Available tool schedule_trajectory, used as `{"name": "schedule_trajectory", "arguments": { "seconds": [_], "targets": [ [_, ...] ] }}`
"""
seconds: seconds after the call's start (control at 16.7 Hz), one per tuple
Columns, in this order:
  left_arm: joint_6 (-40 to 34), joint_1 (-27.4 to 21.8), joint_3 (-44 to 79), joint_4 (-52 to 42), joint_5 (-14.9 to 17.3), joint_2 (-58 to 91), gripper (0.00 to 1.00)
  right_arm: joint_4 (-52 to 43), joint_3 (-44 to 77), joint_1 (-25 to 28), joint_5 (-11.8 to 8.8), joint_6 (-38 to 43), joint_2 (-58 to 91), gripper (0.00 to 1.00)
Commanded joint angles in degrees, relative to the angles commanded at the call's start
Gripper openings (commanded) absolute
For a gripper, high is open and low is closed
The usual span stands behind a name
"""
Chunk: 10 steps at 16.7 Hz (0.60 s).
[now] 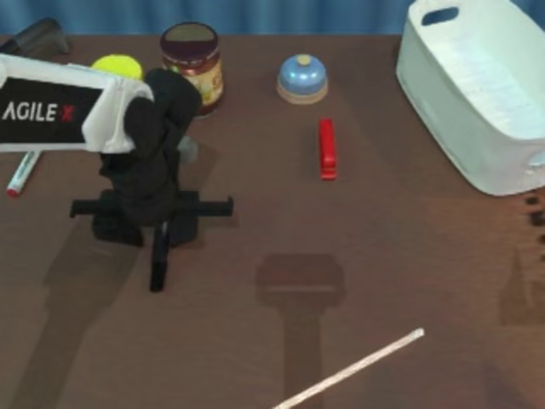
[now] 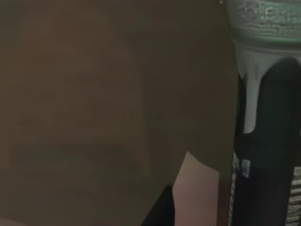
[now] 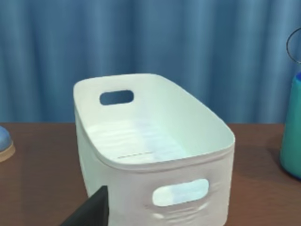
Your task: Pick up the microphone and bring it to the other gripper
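Observation:
The microphone lies on the brown table under my left arm. In the top view only its black handle [image 1: 158,260] pokes out toward the front edge. The left wrist view shows it very close: silver mesh head [image 2: 263,16] and dark handle [image 2: 268,141]. My left gripper [image 1: 157,220] hangs low over it. One dark finger [image 2: 160,212] stands beside the handle, with a strip of table between them, so the jaws are open. My right gripper [image 1: 536,213] is parked at the table's right edge, open. Only one of its fingers [image 3: 96,207] shows.
A white basket [image 1: 477,94] fills the back right. A red stapler [image 1: 327,149] and a blue bell [image 1: 302,78] sit mid-table. A jar [image 1: 192,55], a yellow-green ball [image 1: 117,65] and a marker [image 1: 21,173] are near the left arm. A pale stick [image 1: 349,368] lies in front.

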Motion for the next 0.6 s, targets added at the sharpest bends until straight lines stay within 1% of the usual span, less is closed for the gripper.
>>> {"name": "schedule_trajectory", "arguments": {
  "seconds": [0.3, 0.36, 0.48, 0.6],
  "targets": [
    [0.0, 0.0, 0.0, 0.0, 0.0, 0.0, 0.0, 0.0, 0.0, 0.0, 0.0, 0.0, 0.0, 1.0],
    [0.9, 0.0, 1.1, -1.6, -1.2, -3.3, 0.0, 0.0, 0.0, 0.0, 0.0, 0.0, 0.0, 1.0],
    [1.1, 0.0, 1.0, -0.9, -0.9, -3.5, 0.0, 0.0, 0.0, 0.0, 0.0, 0.0, 0.0, 1.0],
    [2.0, -0.1, 0.5, 1.9, 0.3, -4.0, 0.0, 0.0, 0.0, 0.0, 0.0, 0.0, 0.0, 1.0]
  ]
}}
